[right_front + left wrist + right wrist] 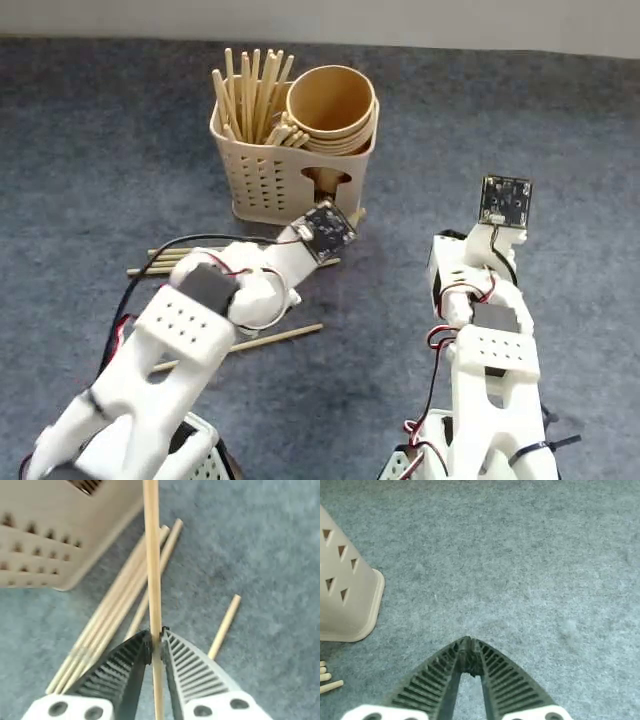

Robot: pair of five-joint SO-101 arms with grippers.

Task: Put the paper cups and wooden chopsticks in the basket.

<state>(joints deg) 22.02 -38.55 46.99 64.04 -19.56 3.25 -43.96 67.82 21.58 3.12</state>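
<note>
Here a grey carpet (520, 120) bears a beige slotted plastic basket (265, 185) holding stacked brown paper cups (330, 100) and upright wooden chopsticks (250, 90). Before it, over loose chopsticks (107, 617), the left gripper (156, 641) clamps one pale wooden stick (152, 555). The right gripper (468, 655) has its fingers together above bare carpet.

Bare carpet (420, 170) right of the basket (262, 185); loose chopsticks (160, 262) just before its front wall.

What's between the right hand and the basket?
Only bare grey carpet lies between the shut right hand and the beige perforated plastic basket, seen in the right wrist view.
</note>
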